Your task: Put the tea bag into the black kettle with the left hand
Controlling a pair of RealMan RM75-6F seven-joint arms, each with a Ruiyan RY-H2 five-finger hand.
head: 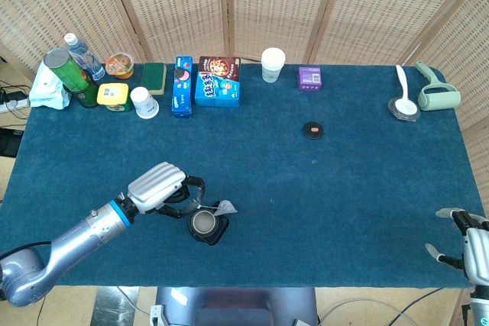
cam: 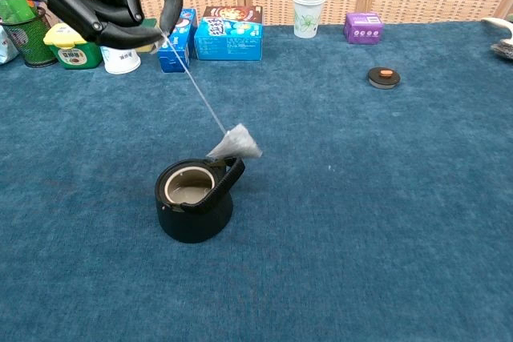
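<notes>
Blue-clothed table before wicker screens. Left hand pinching string, tea bag swung out just above black kettle's handle. Right hand at table's near corner, fingers spread, empty. Box labels along far edge too small to read.

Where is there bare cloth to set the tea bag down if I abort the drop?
Bare cloth lies between the black kettle and the small round lid, and on toward the right hand. Another free patch sits left of the left hand. The back-left edge is crowded: blue boxes, white cup, bottles.
</notes>
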